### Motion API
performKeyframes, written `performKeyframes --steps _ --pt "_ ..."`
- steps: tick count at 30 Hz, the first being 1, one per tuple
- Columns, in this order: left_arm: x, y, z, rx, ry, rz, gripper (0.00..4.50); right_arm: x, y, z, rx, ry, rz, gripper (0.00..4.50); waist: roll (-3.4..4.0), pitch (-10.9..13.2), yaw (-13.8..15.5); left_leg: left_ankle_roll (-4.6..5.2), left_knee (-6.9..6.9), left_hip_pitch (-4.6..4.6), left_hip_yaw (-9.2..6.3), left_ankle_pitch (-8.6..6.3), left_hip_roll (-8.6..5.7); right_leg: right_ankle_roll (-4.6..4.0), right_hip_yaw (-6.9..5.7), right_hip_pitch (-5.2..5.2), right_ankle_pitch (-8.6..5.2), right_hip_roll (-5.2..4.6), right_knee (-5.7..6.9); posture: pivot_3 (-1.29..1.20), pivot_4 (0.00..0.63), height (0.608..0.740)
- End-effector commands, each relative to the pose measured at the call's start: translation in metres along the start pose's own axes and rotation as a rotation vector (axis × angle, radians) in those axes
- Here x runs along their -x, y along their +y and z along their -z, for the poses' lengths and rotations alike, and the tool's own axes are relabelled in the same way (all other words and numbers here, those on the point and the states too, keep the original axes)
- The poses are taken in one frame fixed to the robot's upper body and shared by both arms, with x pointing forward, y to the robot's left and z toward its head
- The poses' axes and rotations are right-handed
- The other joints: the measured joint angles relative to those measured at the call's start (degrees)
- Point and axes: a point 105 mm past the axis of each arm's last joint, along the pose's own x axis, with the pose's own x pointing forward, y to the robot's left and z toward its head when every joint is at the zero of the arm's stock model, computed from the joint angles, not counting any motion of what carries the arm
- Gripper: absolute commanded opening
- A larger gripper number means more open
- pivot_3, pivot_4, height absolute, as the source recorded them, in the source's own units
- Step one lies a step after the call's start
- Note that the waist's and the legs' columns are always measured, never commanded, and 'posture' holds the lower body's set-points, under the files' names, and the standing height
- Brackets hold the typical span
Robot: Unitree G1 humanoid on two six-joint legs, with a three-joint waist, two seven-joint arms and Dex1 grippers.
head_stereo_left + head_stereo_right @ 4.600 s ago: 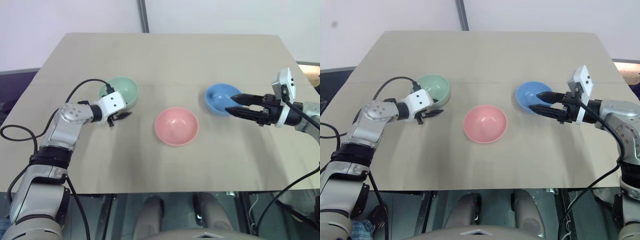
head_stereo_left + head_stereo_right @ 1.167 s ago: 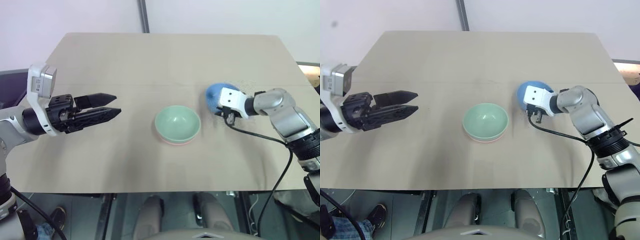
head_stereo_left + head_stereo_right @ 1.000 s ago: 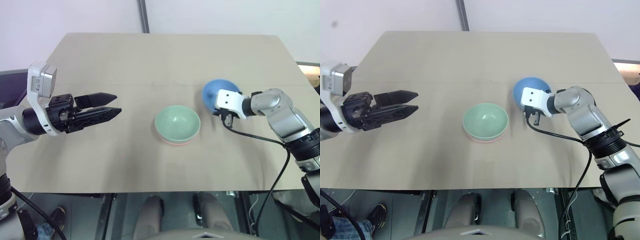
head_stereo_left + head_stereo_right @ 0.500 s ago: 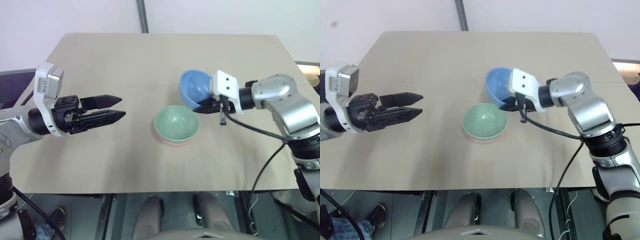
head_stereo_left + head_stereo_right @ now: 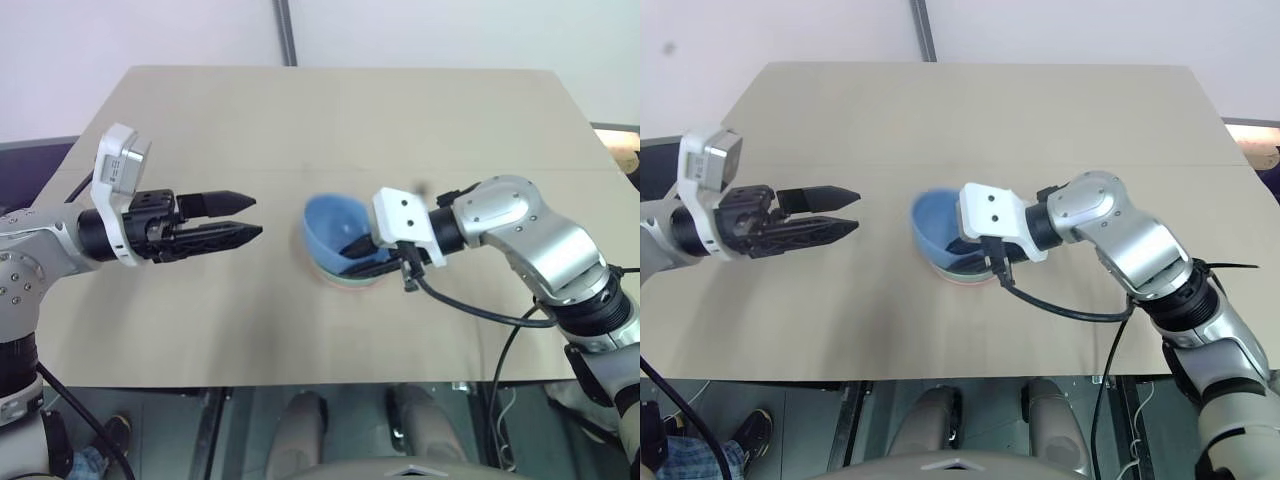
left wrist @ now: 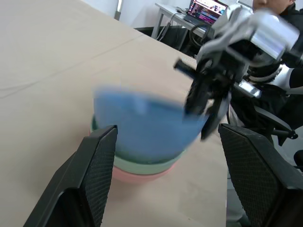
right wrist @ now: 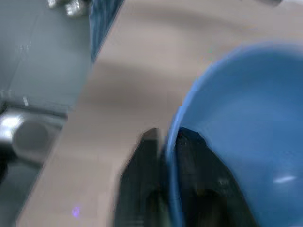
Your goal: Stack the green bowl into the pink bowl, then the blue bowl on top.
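Loosely, right tool (image 5: 366,250) astride blue bowl (image 5: 330,226) rim

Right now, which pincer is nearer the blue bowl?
Right. The right pincer straddles the blue bowl's rim over the stack; the left pincer hangs open, apart on the bowl's left.

Tan table (image 5: 330,110), plain matte top, faint seam line running across it about mid-depth. Far edge sits against a pale wall (image 5: 450,30); grey vertical pole (image 5: 287,30) rises behind the far edge, left of centre. Dark greyish floor (image 5: 240,430) shows below the near edge. Beyond the table's right side, left wrist view: a desk (image 6: 170,9) with an open laptop (image 6: 207,8), screen lit, and a black office chair (image 6: 270,118) with a person sitting at it. Light is even, soft shadows on the tabletop.
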Motion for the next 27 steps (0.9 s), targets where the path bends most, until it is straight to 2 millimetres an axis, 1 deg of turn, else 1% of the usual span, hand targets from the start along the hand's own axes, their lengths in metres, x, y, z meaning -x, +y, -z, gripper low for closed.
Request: performKeyframes --steps 1,7,10,13,15,17,20,22,25,27 --pt "0.003 -0.003 -0.008 -0.04 0.0 0.005 3.61 0.006 -0.009 -0.012 0.035 -0.043 0.063 2.96 0.0 0.0 -0.02 0.0 0.0 0.0 0.0 0.0 0.0 0.0 0.0 0.0 0.0 0.0 0.0 0.0 0.15 0.74" --pt "0.002 -0.004 -0.004 -0.04 0.007 0.007 3.61 0.027 -0.005 -0.026 -0.056 -0.11 -0.002 2.96 0.0 0.0 0.1 0.0 0.0 0.0 -0.01 0.0 0.0 0.0 0.0 0.01 0.0 -0.01 -0.01 0.0 0.15 0.74" --pt "0.004 -0.005 -0.006 -0.037 -0.001 0.004 3.61 0.048 -0.004 -0.033 -0.135 -0.175 -0.036 2.96 0.0 0.0 0.13 0.0 0.0 0.0 -0.01 0.0 0.0 0.0 0.0 0.01 0.0 -0.01 0.0 0.0 0.15 0.74" --pt "0.006 -0.005 -0.005 -0.038 0.001 -0.003 3.61 0.071 -0.002 -0.029 -0.209 -0.196 -0.05 2.96 0.0 0.0 0.14 0.01 0.0 0.0 -0.01 0.0 0.0 0.0 0.0 0.02 0.0 -0.01 -0.03 0.0 0.15 0.74" --pt "0.007 -0.005 -0.004 -0.039 0.004 -0.011 3.61 0.082 -0.004 -0.025 -0.254 -0.21 -0.036 2.96 0.0 0.0 0.11 0.01 0.0 0.0 0.0 0.0 0.0 0.0 0.0 0.02 0.0 -0.02 -0.04 0.0 0.15 0.74" --pt "0.009 -0.003 -0.004 -0.033 -0.006 -0.035 3.61 0.098 -0.014 -0.01 -0.31 -0.209 0.05 2.96 -0.01 0.0 0.04 0.01 0.0 0.01 0.0 0.0 0.0 0.0 0.0 0.02 0.0 0.0 -0.03 0.0 0.15 0.74" --pt "0.015 0.001 -0.001 -0.023 -0.013 -0.098 3.61 0.122 -0.028 0.028 -0.411 -0.141 0.227 2.96 0.0 0.0 0.05 0.01 -0.01 0.02 0.02 -0.01 0.0 0.0 0.01 0.02 0.0 -0.01 -0.03 0.0 0.15 0.74" --pt "0.02 0.004 0.002 -0.015 -0.025 -0.145 3.61 0.139 -0.029 0.053 -0.477 -0.121 0.311 2.96 -0.01 0.0 0.13 0.01 -0.01 0.01 0.05 -0.01 0.0 0.0 0.03 0.02 0.0 -0.02 -0.06 0.0 0.15 0.74" --pt "0.028 0.004 0.007 -0.001 -0.04 -0.199 3.61 0.16 -0.028 0.078 -0.536 -0.119 0.421 2.96 0.0 0.01 0.12 0.02 -0.04 -0.02 0.06 -0.01 0.0 0.0 0.03 0.0 0.0 -0.03 -0.08 0.0 0.15 0.74" --pt "0.035 0.005 0.012 0.007 -0.044 -0.249 3.61 0.17 -0.021 0.09 -0.56 -0.116 0.457 2.96 0.0 0.01 0.02 0.02 -0.05 -0.02 0.08 -0.01 0.0 0.0 0.06 -0.01 0.0 -0.03 -0.06 0.0 0.15 0.74"
